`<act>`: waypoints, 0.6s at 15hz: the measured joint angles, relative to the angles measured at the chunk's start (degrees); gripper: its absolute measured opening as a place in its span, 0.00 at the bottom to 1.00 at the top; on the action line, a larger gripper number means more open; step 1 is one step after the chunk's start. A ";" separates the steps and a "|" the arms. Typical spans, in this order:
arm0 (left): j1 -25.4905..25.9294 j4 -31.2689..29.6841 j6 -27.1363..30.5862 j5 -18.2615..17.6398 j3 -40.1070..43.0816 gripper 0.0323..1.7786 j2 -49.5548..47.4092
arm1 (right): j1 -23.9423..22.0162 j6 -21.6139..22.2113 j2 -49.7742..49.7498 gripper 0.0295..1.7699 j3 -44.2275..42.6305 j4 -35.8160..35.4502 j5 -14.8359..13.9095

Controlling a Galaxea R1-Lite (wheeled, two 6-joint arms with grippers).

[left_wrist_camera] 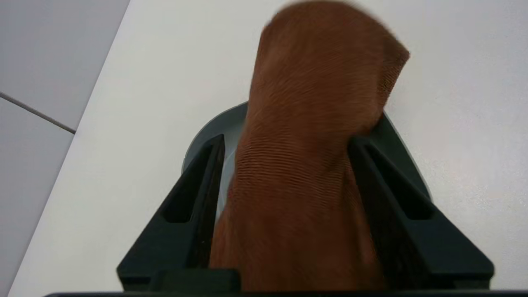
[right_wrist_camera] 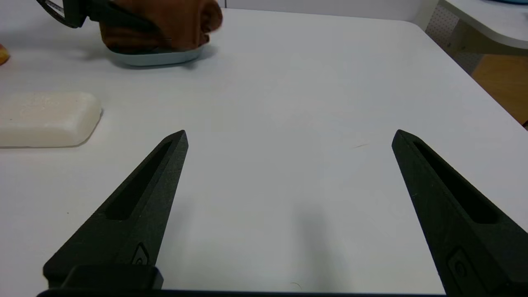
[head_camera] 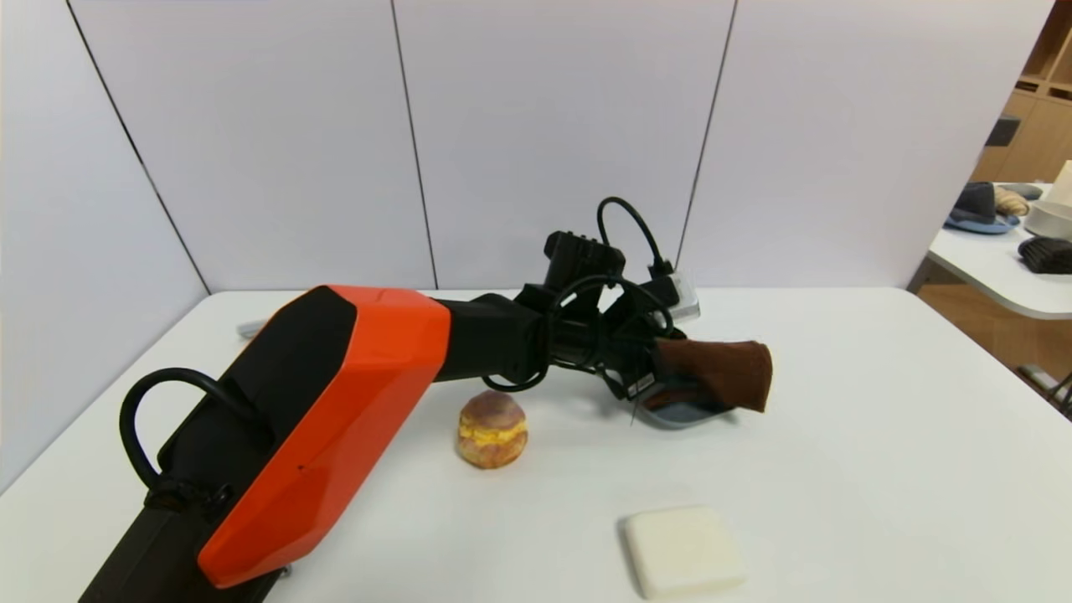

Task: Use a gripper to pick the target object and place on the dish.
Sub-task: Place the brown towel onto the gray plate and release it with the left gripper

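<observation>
We find the dish (head_camera: 680,413) on the white bench (head_camera: 879,435), near its centre. It is grey-blue, shallow, low-rimmed, and mostly covered from above. The brown towel (head_camera: 720,373) lies over it, its free end overhanging the rim toward 3 o'clock. We cannot tell whether the towel rests on the dish floor or is still just above it.

The left tool (head_camera: 670,381) reaches in from 9 o'clock on the orange-and-black arm. In the left wrist view its two black fingers (left_wrist_camera: 198,181) flank the towel (left_wrist_camera: 313,156), one against each side, and we record the left tool as opening to let go of the towel. That view also shows the dish rim (left_wrist_camera: 206,132) curving beneath both fingers, which the head view hides.

The right wrist view shows the right tool (right_wrist_camera: 288,138) spread wide with nothing between its fingers, low over bare bench. The head view does not show this tool. From there we see the dish (right_wrist_camera: 156,58) side-on, with the towel (right_wrist_camera: 165,22) heaped across it.

A yellow-filled bun (head_camera: 492,430) stands at 8 o'clock of the dish, apart from it. A cream square block (head_camera: 682,550) lies at 6 o'clock, well apart.
</observation>
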 joint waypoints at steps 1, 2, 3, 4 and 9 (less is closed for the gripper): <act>0.01 0.02 0.00 0.02 0.00 0.66 -0.01 | 0.00 0.01 0.00 0.97 0.00 0.00 0.00; 0.09 0.04 0.02 0.05 0.00 0.70 -0.04 | 0.00 0.00 0.00 0.97 0.00 0.00 0.00; 0.23 0.04 0.11 0.05 0.00 0.73 -0.09 | 0.00 0.00 0.00 0.97 0.00 0.00 0.00; 0.50 0.13 0.20 0.06 0.00 0.76 -0.20 | 0.00 0.00 0.00 0.97 0.00 0.02 0.00; 1.33 4.17 0.49 2.56 0.11 0.85 -4.91 | 0.00 0.00 0.00 0.97 0.02 0.00 0.00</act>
